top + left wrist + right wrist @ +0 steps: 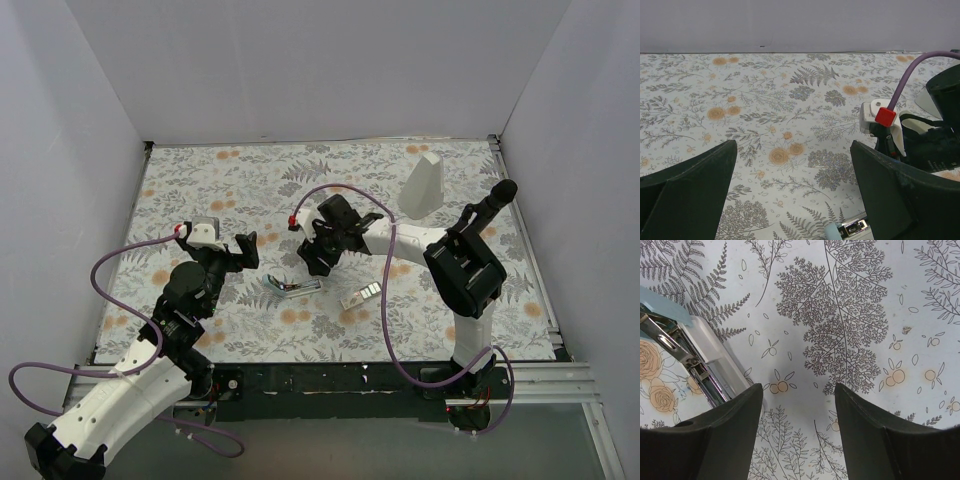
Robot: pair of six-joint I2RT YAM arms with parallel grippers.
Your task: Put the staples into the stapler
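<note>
The light blue stapler (293, 288) lies open on the floral mat, its silver channel showing. The small cream box of staples (362, 294) lies just to its right. My right gripper (318, 262) hovers open and empty just above and to the right of the stapler. In the right wrist view the stapler (690, 355) sits left of the open fingers, and the gripper (797, 390) is over bare mat. My left gripper (243, 252) is open and empty, left of the stapler. In the left wrist view the gripper (792, 150) is wide open, and the stapler's tip (847, 230) shows at the bottom edge.
A tall white wedge-shaped block (423, 185) stands at the back right. The right arm's wrist with its red-capped cable (885, 117) fills the right side of the left wrist view. White walls enclose the mat (250, 190) on three sides.
</note>
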